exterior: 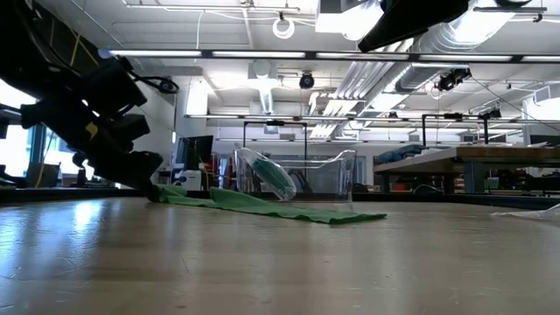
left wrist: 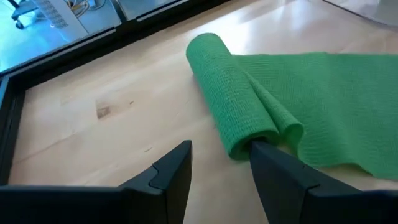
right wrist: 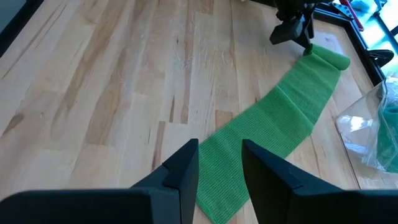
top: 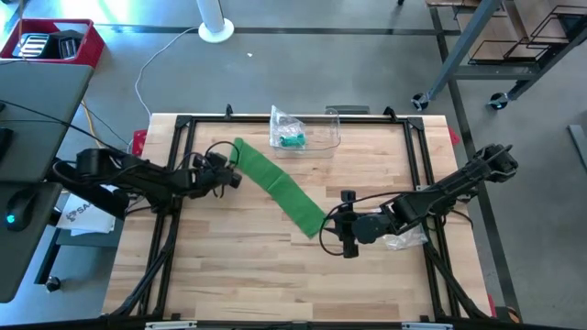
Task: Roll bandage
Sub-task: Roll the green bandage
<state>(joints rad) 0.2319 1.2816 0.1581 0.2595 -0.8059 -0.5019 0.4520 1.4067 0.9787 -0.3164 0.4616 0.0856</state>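
Observation:
A green bandage (top: 280,188) lies flat and diagonal on the wooden table, and also shows in the low view (exterior: 262,207). Its far-left end is rolled up into a short roll (left wrist: 224,93), which rests on the table. My left gripper (left wrist: 221,162) is open, low at the table beside the roll's end, with one finger at that end and the other over bare wood. My right gripper (right wrist: 221,158) is open above the bandage's flat near-right end (right wrist: 221,186). It is raised off the table and touches nothing. My left gripper has one fingertip (left wrist: 264,152) at the roll's open end (left wrist: 245,143), coming slanted down from the table's left side. Whether the tip presses the end or stands just off it cannot be told. The roll lies on the table, the strip slack.
A clear plastic bag (top: 303,133) with a teal roll inside lies at the table's far edge, just beyond the bandage. A crumpled clear wrapper (top: 404,240) lies under my right arm. Black frame rails (top: 183,124) border the table. Bare wood lies toward the near edge.

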